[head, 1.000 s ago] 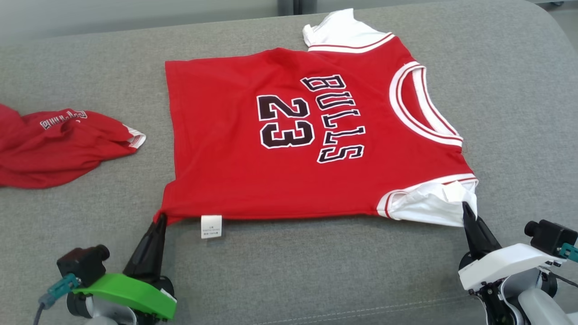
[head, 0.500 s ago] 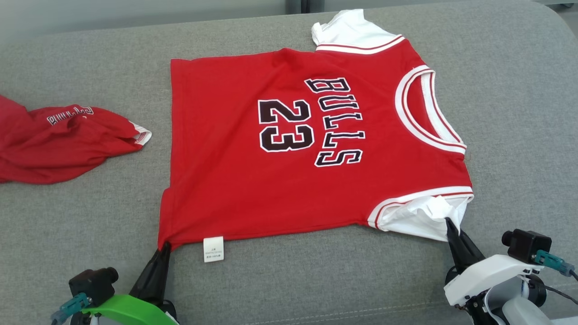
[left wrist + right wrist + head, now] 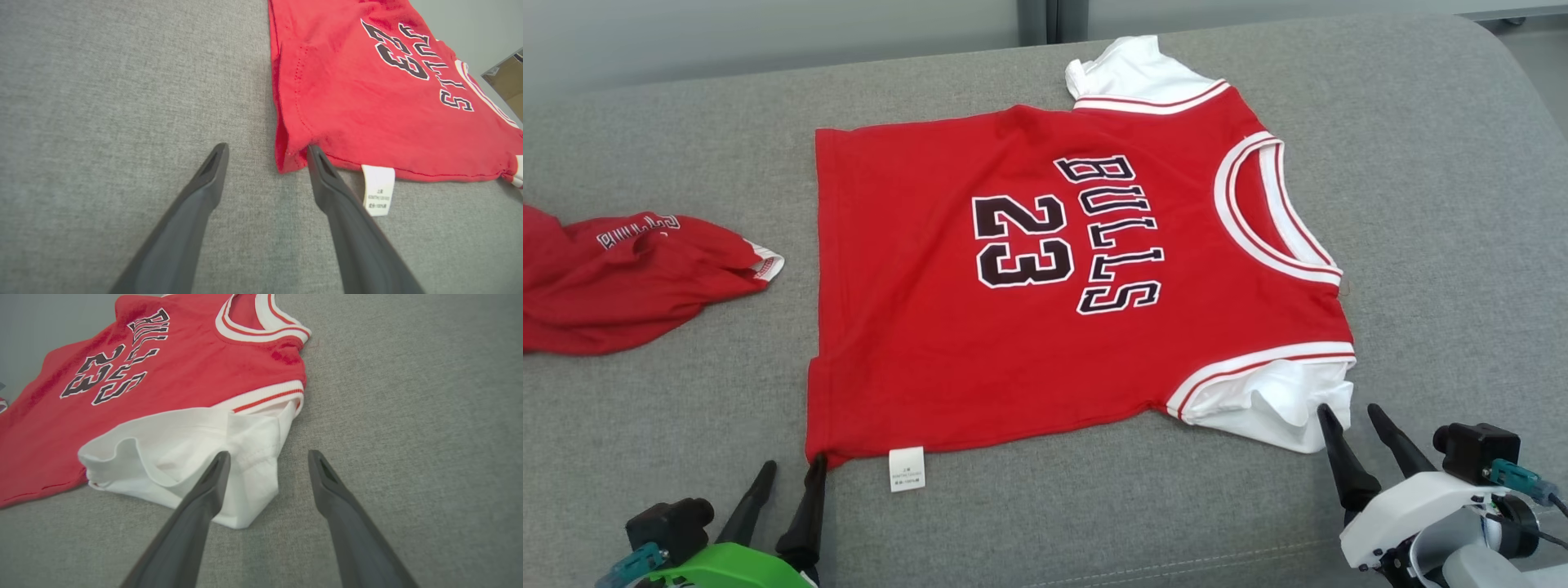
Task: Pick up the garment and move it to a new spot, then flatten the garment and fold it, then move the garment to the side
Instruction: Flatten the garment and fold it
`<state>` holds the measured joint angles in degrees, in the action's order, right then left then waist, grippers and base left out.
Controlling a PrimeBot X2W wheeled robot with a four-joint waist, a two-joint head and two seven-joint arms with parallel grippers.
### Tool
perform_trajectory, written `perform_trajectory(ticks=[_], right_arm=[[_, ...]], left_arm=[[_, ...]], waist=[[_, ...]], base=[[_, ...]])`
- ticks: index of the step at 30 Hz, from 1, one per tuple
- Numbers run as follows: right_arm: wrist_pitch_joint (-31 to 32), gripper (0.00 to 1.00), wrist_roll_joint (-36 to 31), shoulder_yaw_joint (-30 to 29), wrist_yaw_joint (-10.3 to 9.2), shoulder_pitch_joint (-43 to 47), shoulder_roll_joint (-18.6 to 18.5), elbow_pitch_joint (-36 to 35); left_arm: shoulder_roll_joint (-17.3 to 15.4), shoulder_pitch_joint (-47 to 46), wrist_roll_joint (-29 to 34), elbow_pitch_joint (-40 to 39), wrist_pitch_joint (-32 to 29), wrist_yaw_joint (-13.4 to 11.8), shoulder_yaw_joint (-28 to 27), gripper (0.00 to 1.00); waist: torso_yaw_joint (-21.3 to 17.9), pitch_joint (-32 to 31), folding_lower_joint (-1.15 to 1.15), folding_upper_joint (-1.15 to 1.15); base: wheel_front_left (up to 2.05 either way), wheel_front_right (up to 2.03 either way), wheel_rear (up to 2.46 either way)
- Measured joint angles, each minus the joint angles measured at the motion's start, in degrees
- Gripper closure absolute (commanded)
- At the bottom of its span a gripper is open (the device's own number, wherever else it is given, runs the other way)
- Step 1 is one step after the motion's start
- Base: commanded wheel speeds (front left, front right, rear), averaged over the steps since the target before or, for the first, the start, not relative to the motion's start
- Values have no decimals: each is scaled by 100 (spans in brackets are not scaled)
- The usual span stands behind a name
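The garment (image 3: 1045,269) is a red jersey with white sleeves and black "BULLS 23" lettering, spread flat on the grey cushion. In the left wrist view its near hem corner (image 3: 291,157) lies between the fingers of my left gripper (image 3: 267,152), touching the right finger. My left gripper (image 3: 791,467) stands open at the lower left of the head view. At the lower right, my right gripper (image 3: 1347,410) is open by the near white sleeve (image 3: 1274,400). In the right wrist view the sleeve (image 3: 196,453) lies beside and under the left finger of my right gripper (image 3: 267,455), with nothing clamped.
A second red garment (image 3: 621,278) lies crumpled at the left of the grey cushion (image 3: 1437,245). A white care label (image 3: 907,469) sticks out from the jersey's near hem. Bare cushion stretches to the right of the jersey and along the front edge.
Both grippers have opened and let go of the jersey, the left of the hem corner and the right of the white sleeve. The jersey now rests flat. The head camera has shifted slightly.
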<state>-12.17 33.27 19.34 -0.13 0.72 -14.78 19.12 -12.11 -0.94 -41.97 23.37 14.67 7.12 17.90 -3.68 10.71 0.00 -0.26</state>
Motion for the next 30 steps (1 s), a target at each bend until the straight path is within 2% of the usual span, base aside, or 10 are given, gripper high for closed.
perform_trajectory(ticks=[9,13,18,21,24,30], right_arm=[[-100,0,-104,-138,-108,260,-89,-51],[-145,0,-130,-227,-237,381,-64,-166],[-151,0,-311,-218,-261,454,-60,-321],[-192,0,-416,-234,-355,484,-64,-410],[-193,0,-623,-229,-396,512,-82,-527],[-194,0,-1217,-212,-460,565,-268,-747]], left_arm=[[41,337,-63,-198,0,-11,-722,0],[69,426,46,-400,0,-37,-933,0],[172,591,218,-587,0,-60,-1057,0],[215,675,393,-728,0,-62,-1121,0],[221,743,466,-836,0,-124,-1293,0],[247,1014,675,-925,0,-127,-1285,0]], waist=[[-54,-285,0,0],[-60,-450,0,0],[-58,-648,0,0],[-52,-757,0,0],[-44,-854,0,0],[-50,-964,0,0]], base=[[0,0,0],[0,0,0],[0,0,0],[0,0,0],[0,0,0],[0,0,0]])
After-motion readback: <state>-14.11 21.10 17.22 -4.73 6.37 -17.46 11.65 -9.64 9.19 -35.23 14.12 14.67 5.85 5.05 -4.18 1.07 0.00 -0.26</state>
